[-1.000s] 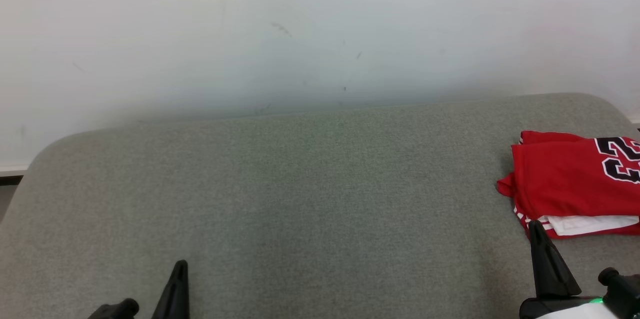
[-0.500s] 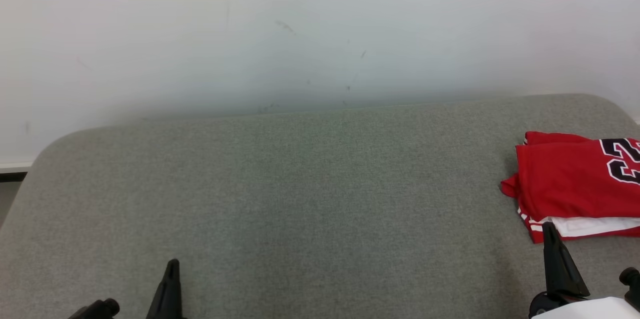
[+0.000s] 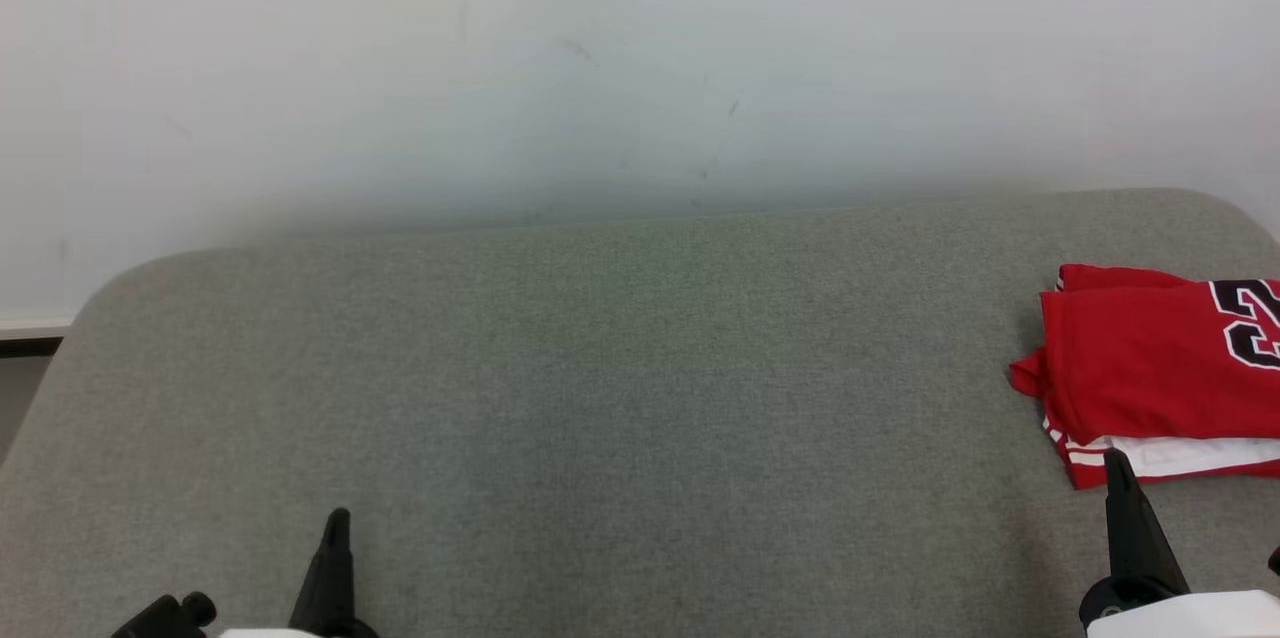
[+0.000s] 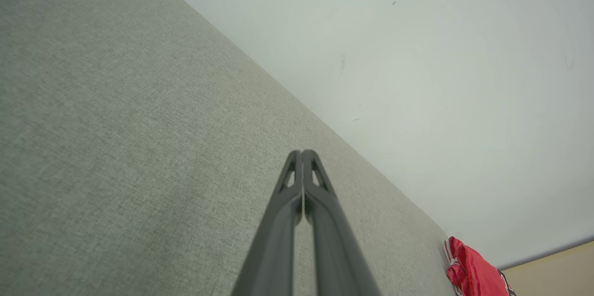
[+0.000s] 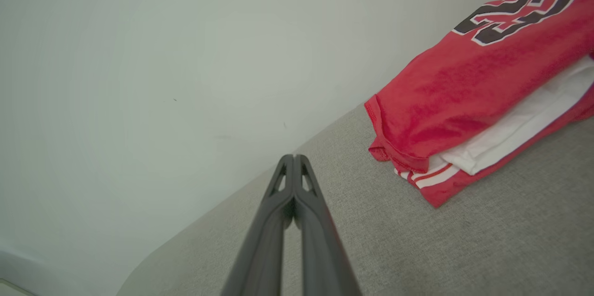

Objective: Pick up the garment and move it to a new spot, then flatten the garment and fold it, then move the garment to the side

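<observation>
A pale off-white wall [image 3: 640,48] fills the head view from 9 through 12 to 3 o'clock. It is evenly and softly lit, with a few small dark scuff marks [image 3: 733,106] near 12 o'clock. From the centre down to 6 o'clock spreads a grey-green upholstered surface [image 3: 600,398] of woven cloth, its far corners rounded at 9 and 3 o'clock. Whether its far edge touches the wall cannot be told. At the 9 o'clock edge a white skirting board [image 3: 30,326] runs above a dark strip [image 3: 25,348]. In the left wrist view a beige area [image 4: 557,268] shows at 4 o'clock, below the wall.
</observation>
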Robot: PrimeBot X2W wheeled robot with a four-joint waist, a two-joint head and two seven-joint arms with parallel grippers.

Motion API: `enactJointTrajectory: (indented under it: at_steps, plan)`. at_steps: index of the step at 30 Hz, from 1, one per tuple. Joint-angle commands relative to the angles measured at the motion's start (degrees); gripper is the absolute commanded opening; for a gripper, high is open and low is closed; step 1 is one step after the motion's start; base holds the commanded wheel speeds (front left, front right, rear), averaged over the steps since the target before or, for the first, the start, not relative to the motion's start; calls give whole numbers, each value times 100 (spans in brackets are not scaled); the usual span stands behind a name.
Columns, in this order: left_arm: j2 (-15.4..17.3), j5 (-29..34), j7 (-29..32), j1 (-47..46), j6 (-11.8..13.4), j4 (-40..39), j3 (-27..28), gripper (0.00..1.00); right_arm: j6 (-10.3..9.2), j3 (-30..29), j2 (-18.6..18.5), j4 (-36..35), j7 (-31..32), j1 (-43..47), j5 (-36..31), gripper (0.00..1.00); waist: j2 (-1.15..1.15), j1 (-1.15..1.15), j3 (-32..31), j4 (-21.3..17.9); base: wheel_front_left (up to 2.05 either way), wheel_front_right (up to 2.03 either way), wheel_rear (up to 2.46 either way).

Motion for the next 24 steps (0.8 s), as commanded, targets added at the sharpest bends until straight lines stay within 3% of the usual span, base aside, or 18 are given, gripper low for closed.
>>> enactJointTrajectory:
  at_steps: [1,24]
  plan:
    - [32,-193,46,-141,-23,-78,45,0,0,-51,-16,-48,33,-169,175,0,0,0,1,4,0,0,0]
    - [42,-1736,476,-277,-68,-54,191,0,0,-313,70,30,455,-215,1540,0,0,0,27,93,0,0,0]
